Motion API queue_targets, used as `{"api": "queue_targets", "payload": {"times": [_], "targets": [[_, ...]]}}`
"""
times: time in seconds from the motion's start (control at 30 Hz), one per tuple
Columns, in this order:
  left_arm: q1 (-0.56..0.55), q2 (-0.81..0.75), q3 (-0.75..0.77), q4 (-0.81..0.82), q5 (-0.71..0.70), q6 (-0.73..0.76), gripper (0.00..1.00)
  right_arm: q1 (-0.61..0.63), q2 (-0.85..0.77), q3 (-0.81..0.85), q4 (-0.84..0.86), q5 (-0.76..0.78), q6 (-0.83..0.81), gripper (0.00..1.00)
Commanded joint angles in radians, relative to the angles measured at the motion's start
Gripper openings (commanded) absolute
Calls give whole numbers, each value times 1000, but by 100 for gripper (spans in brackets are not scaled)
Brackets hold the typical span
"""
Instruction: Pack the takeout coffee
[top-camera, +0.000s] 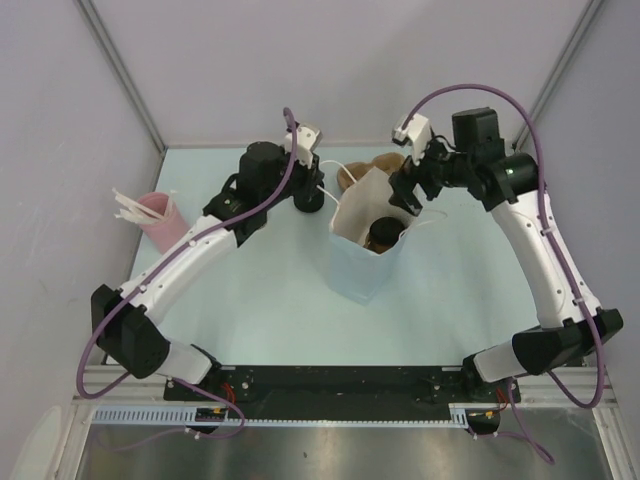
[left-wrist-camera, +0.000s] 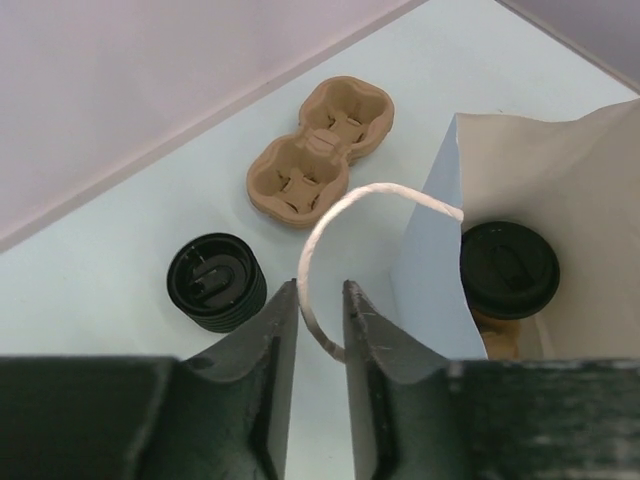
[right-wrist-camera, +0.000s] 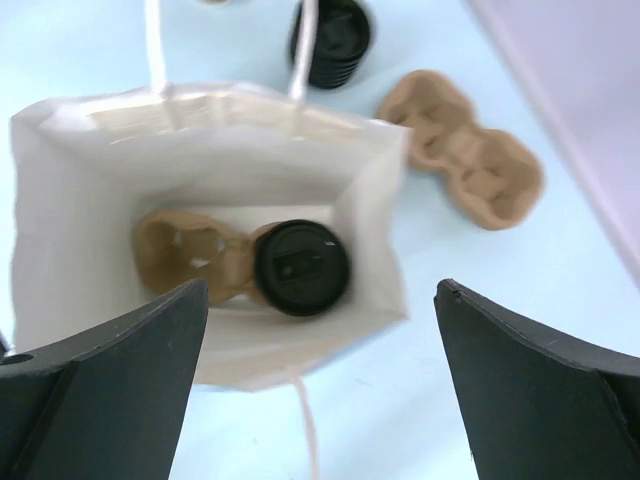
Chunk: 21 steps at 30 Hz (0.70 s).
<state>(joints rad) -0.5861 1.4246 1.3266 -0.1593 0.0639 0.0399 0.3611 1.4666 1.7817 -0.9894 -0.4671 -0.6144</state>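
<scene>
The takeout coffee (right-wrist-camera: 300, 267) is a tan cup with a black lid. It stands in a tan pulp carrier (right-wrist-camera: 185, 255) at the bottom of the open white paper bag (right-wrist-camera: 200, 130). It also shows in the top view (top-camera: 385, 235) and the left wrist view (left-wrist-camera: 508, 268). My right gripper (right-wrist-camera: 322, 285) hovers above the bag's far-right edge, wide open and empty; it shows in the top view (top-camera: 408, 200). My left gripper (left-wrist-camera: 320, 285) is at the bag's left side (top-camera: 312, 195). Its jaws stand a narrow gap apart, wider than the white cord handle (left-wrist-camera: 330, 215) that runs between them.
A stack of black lids (left-wrist-camera: 215, 283) sits left of the bag. A second tan carrier (left-wrist-camera: 320, 150) lies behind the bag near the back wall. A pink cup of white stirrers (top-camera: 160, 218) stands at the far left.
</scene>
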Motion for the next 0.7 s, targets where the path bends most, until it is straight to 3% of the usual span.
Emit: {"api": "queue_targets", "payload": {"times": [0.0, 0.3, 0.67], "targets": [[-9, 36, 133, -40, 25, 63, 21, -75, -69, -30, 142, -7, 65, 100], [-27, 164, 348, -166, 25, 149, 0, -186, -95, -176, 290, -21, 151, 92], [-109, 380, 618, -244, -35, 219, 0, -244, -134, -260, 373, -28, 202, 86]]}}
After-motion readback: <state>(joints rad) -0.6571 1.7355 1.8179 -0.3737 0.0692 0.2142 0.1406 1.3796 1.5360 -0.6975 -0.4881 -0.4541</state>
